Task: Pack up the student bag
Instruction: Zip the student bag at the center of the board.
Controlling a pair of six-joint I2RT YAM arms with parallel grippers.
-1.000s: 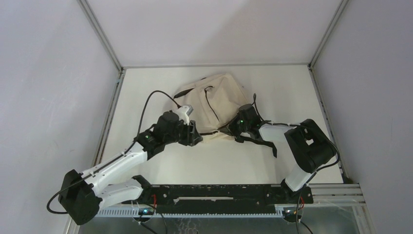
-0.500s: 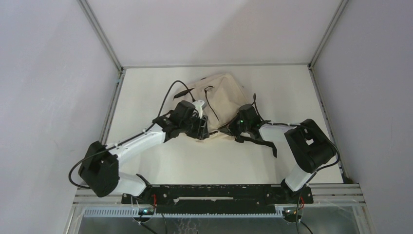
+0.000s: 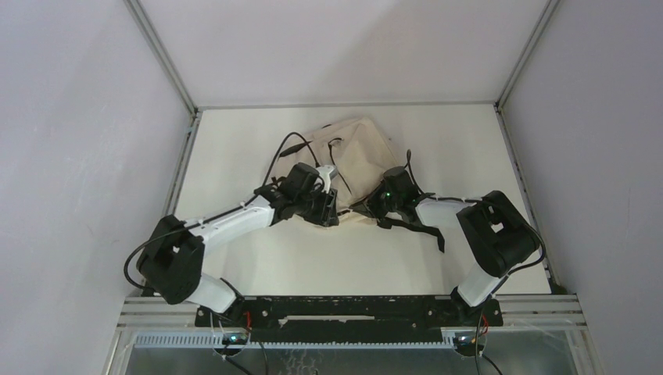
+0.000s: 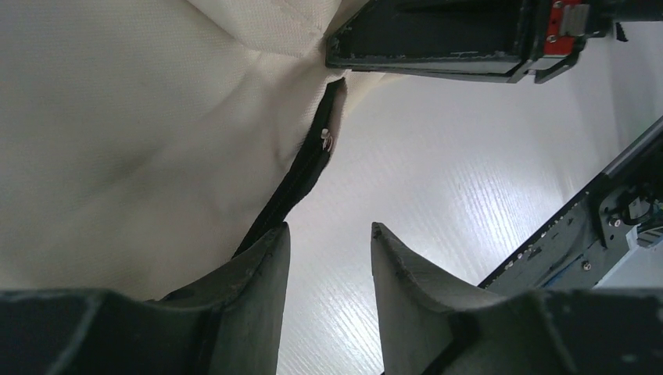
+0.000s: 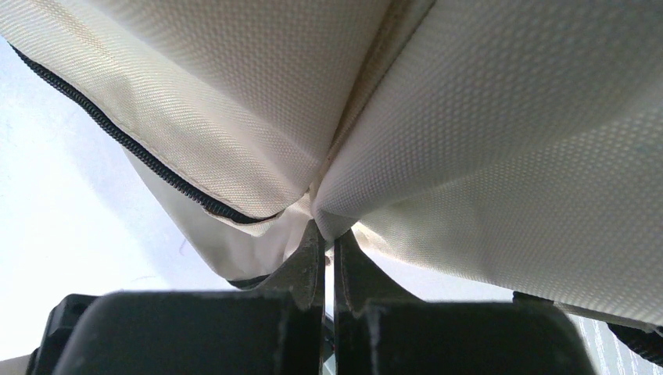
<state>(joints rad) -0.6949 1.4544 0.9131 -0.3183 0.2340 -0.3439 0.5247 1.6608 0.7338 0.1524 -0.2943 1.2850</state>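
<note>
The bag [image 3: 356, 148] is seen in cream-beige, and a fine dotted weave is shown close up. Its zipper [image 4: 301, 176] and straps [image 3: 413, 225] are black. The table [image 3: 234, 156] is white, streaked with pale glare. The left arm [image 3: 234, 223] and right arm [image 3: 438, 211] are coloured white and black. The left gripper [image 4: 328, 234] and right gripper [image 5: 329, 238] are dark grey-black.

The left arm [image 3: 234, 222] and the right arm [image 3: 442, 212] are clad in white shells, joined by bulky black joint housings. A thin black cable [image 3: 291, 144] is looped from the left wrist, and a green light [image 3: 386, 195] is lit on the right one. The left pincer [image 4: 328, 234] and the right pincer [image 5: 329, 238] are each formed of two dark, tapered fingers with scuffed edges. A red fitting [image 4: 557, 23] is seen on one black housing.
</note>
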